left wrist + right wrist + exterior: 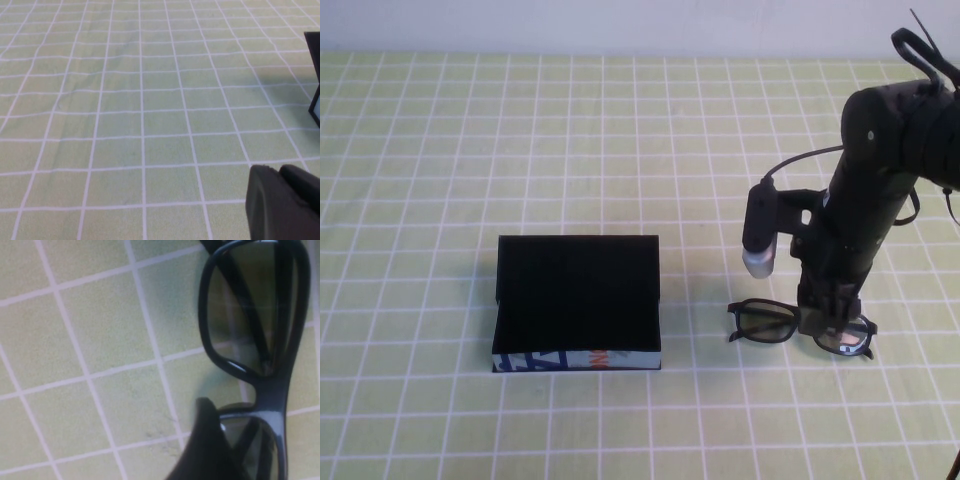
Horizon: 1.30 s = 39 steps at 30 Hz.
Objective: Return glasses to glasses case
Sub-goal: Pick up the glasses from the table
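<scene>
The black thick-framed glasses (765,322) lie on the green checked cloth, right of the glasses case (578,290). The case stands open, with its black lid up and its black inside showing. Its patterned blue front (580,358) faces me. My right gripper (835,322) is down over the glasses' right lens, open. In the right wrist view one finger (207,440) sits at the lens beside the bridge (270,390); the other finger is out of view. My left gripper (277,171) shows only in the left wrist view, shut and empty above the cloth.
The green checked cloth (520,150) covers the whole table. A black edge of the case (315,100) shows at the side of the left wrist view. The right arm's wrist camera (761,235) hangs between the case and the arm.
</scene>
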Tool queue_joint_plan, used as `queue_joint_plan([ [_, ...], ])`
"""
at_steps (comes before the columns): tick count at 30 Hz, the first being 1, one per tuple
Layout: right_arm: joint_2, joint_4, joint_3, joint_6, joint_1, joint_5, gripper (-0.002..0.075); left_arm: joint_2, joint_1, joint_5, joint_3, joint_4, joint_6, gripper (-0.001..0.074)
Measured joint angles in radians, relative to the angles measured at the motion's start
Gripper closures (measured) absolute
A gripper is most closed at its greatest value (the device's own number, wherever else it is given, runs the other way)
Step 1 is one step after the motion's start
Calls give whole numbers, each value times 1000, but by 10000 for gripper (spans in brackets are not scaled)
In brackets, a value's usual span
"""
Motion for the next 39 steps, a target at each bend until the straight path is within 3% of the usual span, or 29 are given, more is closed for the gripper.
queue_joint_plan([
  [21, 61, 8, -2, -4, 0, -36, 318, 0, 0, 0, 0, 0, 0, 737],
  [39, 61, 20, -2, -4, 0, -8, 553, 0, 0, 0, 0, 0, 0, 737],
])
